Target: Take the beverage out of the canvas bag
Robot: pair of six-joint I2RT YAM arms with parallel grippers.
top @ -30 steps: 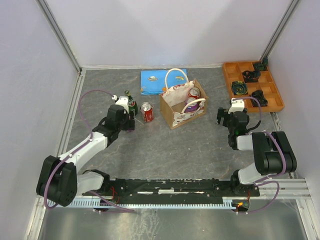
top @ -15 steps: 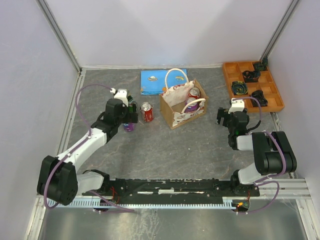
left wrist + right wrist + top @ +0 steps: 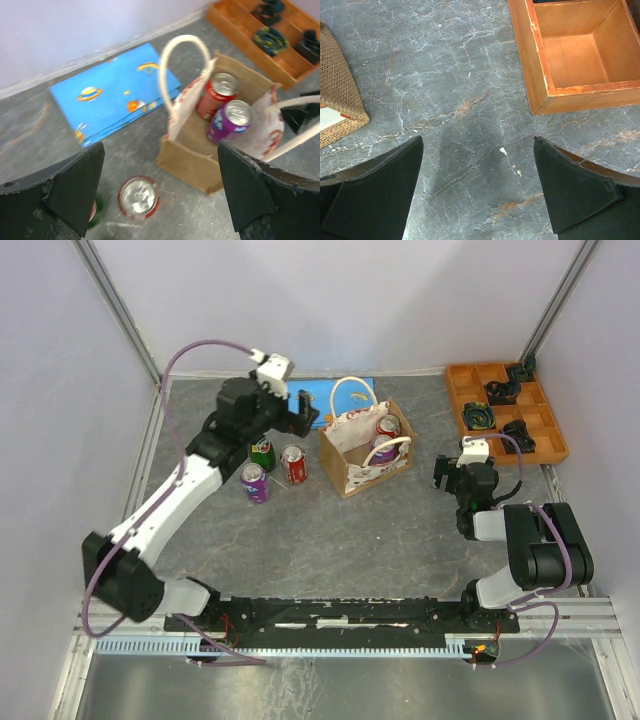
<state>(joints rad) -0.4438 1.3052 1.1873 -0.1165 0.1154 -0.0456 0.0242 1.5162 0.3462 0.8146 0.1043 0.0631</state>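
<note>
Released and wide open, the left hand (image 3: 160, 192) hovers near the soft canvas bag (image 3: 190, 165), where a purple can (image 3: 232, 120) and a red can (image 3: 219, 91) stand upright: rigid, smooth, likely slippery, best pinched across their upper sides.

Four cans and one bottle in total. Two stand inside the single canvas bag (image 3: 365, 472): one red can (image 3: 388, 425) and one purple can (image 3: 383, 450). Three more stand outside, at nine o'clock from the bag: one green bottle (image 3: 263, 453), a second red can (image 3: 293, 464), a second purple can (image 3: 255, 483). One blue book (image 3: 115, 100). One orange tray (image 3: 468, 380), holding four dark objects (image 3: 480, 415).
</note>
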